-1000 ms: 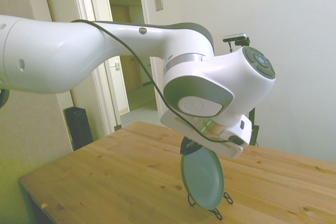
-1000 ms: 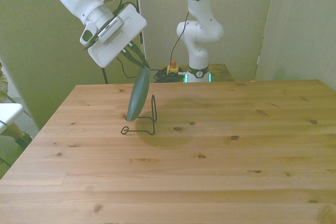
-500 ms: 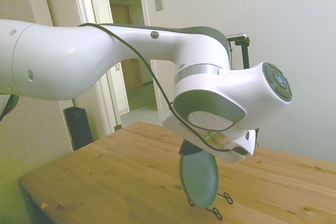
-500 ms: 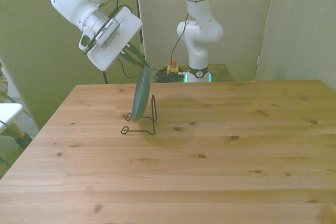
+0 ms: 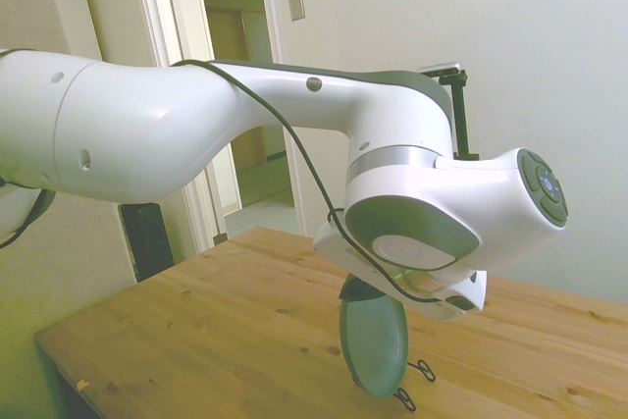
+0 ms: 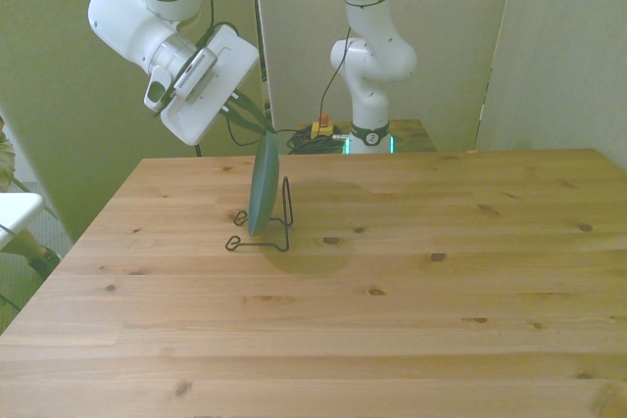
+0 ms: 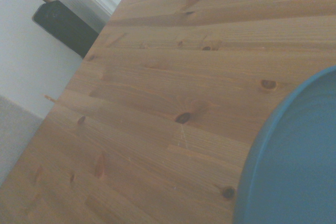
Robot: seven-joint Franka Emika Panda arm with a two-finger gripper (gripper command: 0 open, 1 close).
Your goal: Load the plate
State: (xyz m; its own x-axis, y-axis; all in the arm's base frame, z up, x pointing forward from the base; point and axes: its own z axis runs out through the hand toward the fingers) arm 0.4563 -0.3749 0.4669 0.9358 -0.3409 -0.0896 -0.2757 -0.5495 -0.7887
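Front view: the fingers (image 6: 257, 122) are seen closed on the top rim of the plate (image 6: 263, 183), pinching it from the upper left of that view, so the plate hangs directly below and slightly toward the front view's right of them. The plate is held on edge, nearly upright, with its long axis running top to bottom and only a slight lean. Its lower rim is down at the thin black wire stand (image 6: 274, 234), between the stand's upright prong and its looped feet; whether the rim already bears on the wire cannot be told from here.

In the side view the plate (image 5: 374, 341) shows its teal face below the white wrist, and the stand's feet (image 5: 404, 397) are seen just beside its lower edge. The fingers are largely hidden there by the wrist housing.

The wrist view shows only a curved part of the plate (image 7: 294, 166) close up, over the wooden surface (image 7: 157, 103).

The coming move is judged to turn on the lower rim seating in the stand's cradle, straight below the fingers, before the plate is let go; a release with the plate off the wire could let it tip over.
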